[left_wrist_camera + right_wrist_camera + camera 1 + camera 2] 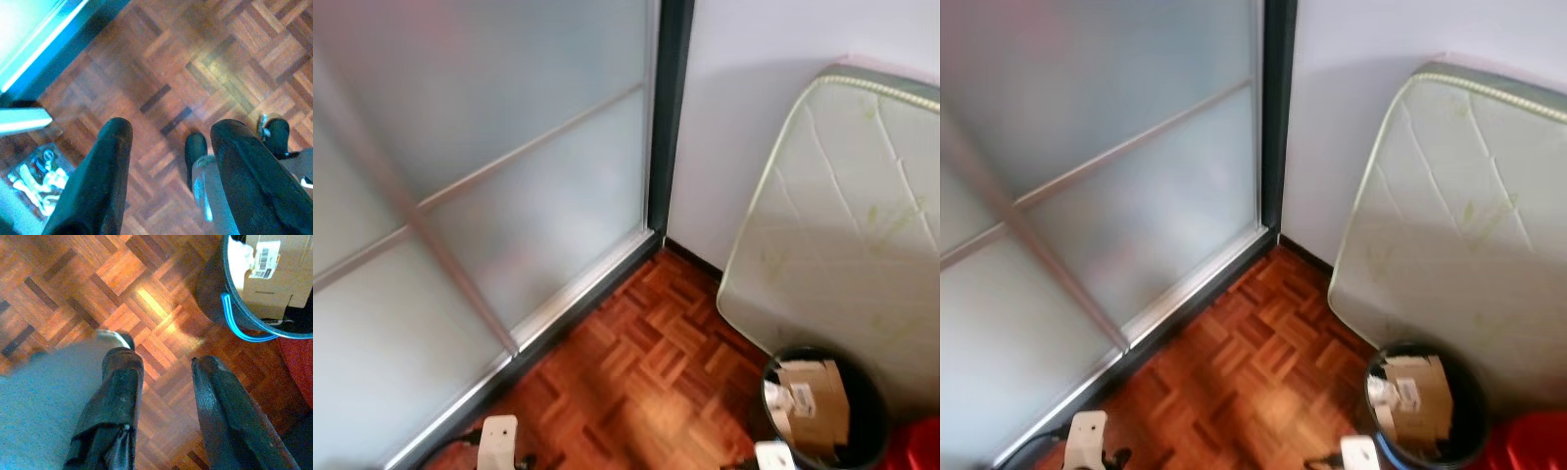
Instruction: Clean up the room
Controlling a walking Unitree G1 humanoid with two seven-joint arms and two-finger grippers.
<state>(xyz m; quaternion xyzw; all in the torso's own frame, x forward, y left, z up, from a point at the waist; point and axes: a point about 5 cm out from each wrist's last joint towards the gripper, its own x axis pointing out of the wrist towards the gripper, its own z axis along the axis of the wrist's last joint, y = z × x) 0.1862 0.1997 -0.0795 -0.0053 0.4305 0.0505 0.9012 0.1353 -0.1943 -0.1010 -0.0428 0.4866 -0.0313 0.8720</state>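
**Over the parquet, both grippers empty**

Above the parquet floor (205,58), the left gripper (171,142) and right gripper (164,369) hang with fingers apart, holding nothing. Just beside the right one stands the dark bin (873,411) with cardboard (818,401) inside, against a leaning mattress (842,235).

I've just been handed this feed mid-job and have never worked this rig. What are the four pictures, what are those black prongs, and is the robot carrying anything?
The two wide pictures come from the head camera of a walking humanoid, looking down into a room corner: frosted sliding doors, a mattress leaning on the wall, and parquet floor. A dark bin holding cardboard stands by the mattress, with something red beside it. The other two pictures come from cameras on the wrists. The black prongs are gripper fingers: the left gripper and the right gripper are both open over the floor, holding nothing. The right one hangs near the bin.
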